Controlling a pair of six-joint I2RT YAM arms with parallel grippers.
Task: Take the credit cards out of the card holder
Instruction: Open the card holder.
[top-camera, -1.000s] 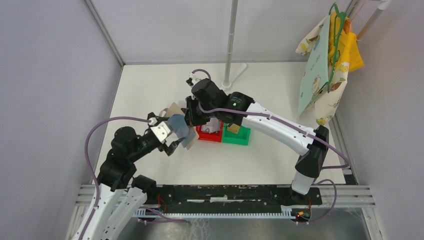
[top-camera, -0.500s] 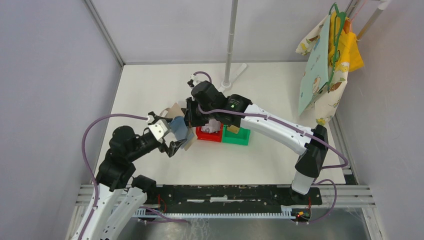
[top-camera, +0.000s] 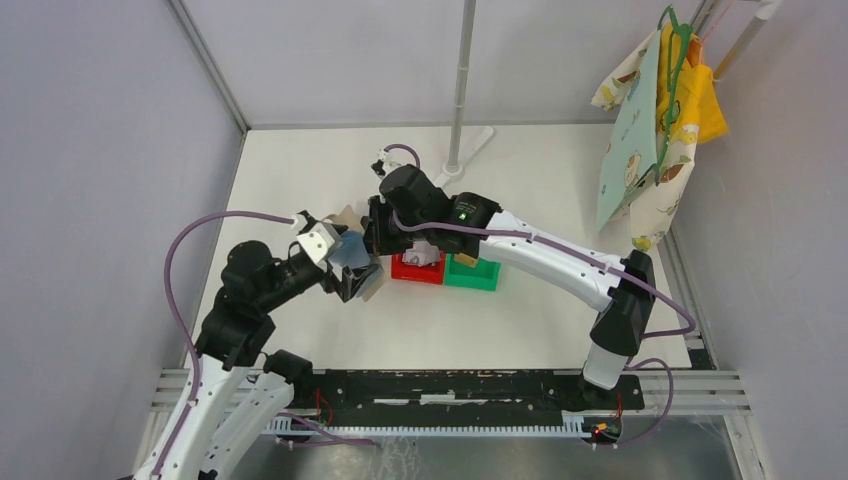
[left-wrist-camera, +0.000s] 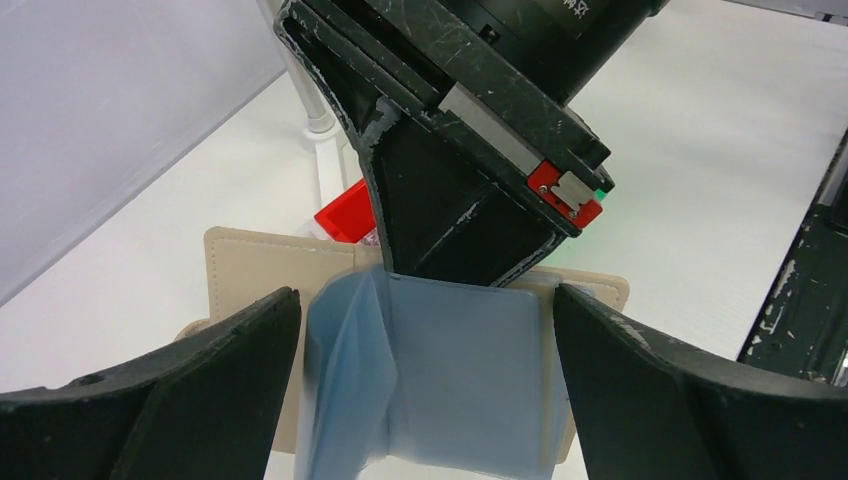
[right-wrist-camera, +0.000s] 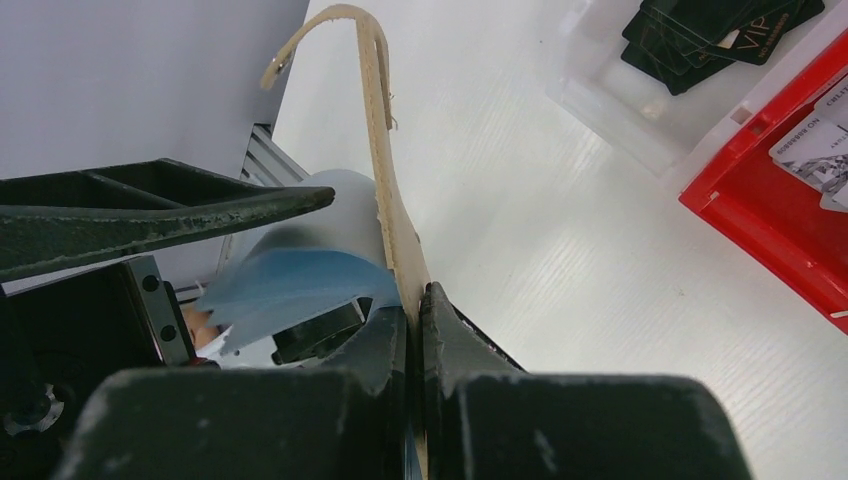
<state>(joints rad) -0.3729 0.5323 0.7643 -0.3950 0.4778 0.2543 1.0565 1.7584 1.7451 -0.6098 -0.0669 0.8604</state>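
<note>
pinches the tan edge of the card holder (right-wrist-camera: 384, 180) tight in the right gripper (right-wrist-camera: 415, 300), up in the air. holds the left gripper (left-wrist-camera: 425, 292) wide open, one finger at each side of the light blue pockets, gripping nothing. has some credit cards (right-wrist-camera: 820, 145) lying in the red bin (right-wrist-camera: 770, 205) nearby

The card holder (top-camera: 352, 252) hangs over the table (top-camera: 290, 170) between my two grippers: my right gripper (top-camera: 378, 236) pinches its right edge from the right, while my left gripper (top-camera: 348, 268) comes at it from the left, one finger on either side of the inner pockets. Just right of it two bins stand side by side, touching — the left bin (top-camera: 408, 270) with cards (top-camera: 425, 252) lying in it, the right bin (top-camera: 474, 274) under my right arm. The pole's base (top-camera: 470, 142) stands behind them all.
</note>
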